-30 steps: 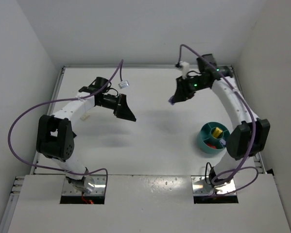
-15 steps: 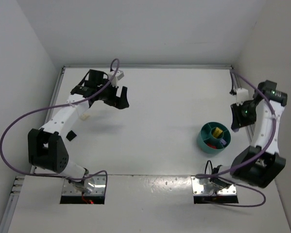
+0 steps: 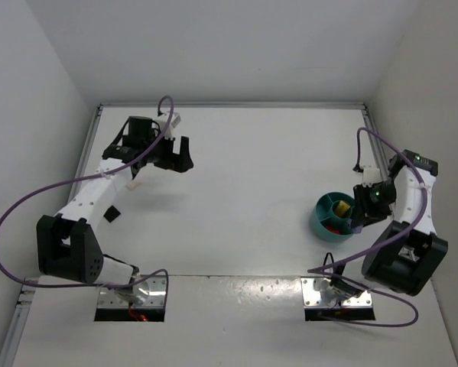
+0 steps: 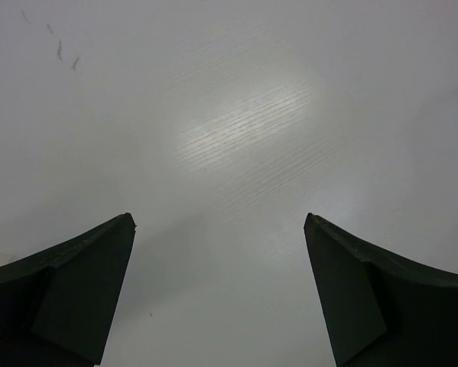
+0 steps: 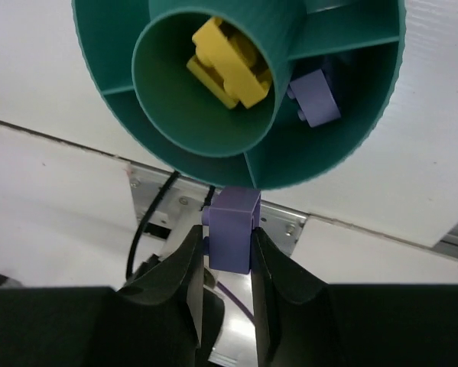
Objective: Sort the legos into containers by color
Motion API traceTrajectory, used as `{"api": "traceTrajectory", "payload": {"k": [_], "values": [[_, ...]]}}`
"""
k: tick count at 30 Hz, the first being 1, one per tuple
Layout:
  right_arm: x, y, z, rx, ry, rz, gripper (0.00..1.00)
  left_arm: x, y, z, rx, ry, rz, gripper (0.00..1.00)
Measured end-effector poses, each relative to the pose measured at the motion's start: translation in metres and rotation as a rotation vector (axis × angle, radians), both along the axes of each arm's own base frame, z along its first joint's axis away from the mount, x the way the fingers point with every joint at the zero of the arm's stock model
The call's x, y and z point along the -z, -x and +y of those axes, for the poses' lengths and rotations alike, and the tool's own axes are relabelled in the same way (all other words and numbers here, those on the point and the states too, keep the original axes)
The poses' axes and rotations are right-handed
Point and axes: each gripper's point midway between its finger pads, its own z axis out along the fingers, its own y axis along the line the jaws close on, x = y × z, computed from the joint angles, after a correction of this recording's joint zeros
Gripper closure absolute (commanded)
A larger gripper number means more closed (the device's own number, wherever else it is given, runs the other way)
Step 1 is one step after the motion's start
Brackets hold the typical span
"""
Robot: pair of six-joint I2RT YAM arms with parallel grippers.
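Overhead, we see a small black brick (image 3: 111, 214) lying on the white surface (image 3: 244, 191) at the near left, close beside the left arm. Farther off, the left hand (image 3: 179, 155) hangs over bare ground. Its wrist view adds what the overhead misses: dark wedge-shaped fingers (image 4: 76, 290) spread wide, with a finely ribbed, faintly glossy sheet (image 4: 244, 130) beneath them. The middle of the surface lies open between the arms.

At the right, the round teal bowl (image 3: 318, 218) sits near the surface's right edge, with the right hand (image 3: 358, 220) at its right rim. From above we make out a red piece (image 3: 337, 228) inside. Only the right wrist view shows the grip: the right hand (image 5: 227, 243) pinches a boxy lavender brick (image 5: 234, 218) just off the ridged plastic wall (image 5: 87, 38). The central cup (image 5: 175, 99) holds yellow bricks (image 5: 227, 61). A second lavender brick (image 5: 314, 98) rests in the compartment beside it, between thin radial dividers.
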Motion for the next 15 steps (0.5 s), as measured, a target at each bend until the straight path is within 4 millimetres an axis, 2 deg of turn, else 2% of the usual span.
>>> {"api": "traceTrajectory", "payload": {"k": [7, 15], "values": [[0.006, -0.012, 0.002, 0.108, -0.026, 0.010, 1.00, 0.000, -0.005, 0.025, -0.097, 0.006, 0.005, 0.01], [0.010, -0.023, -0.012, 0.170, 0.044, -0.017, 1.00, -0.010, -0.005, 0.033, -0.121, 0.006, -0.032, 0.01]]}}
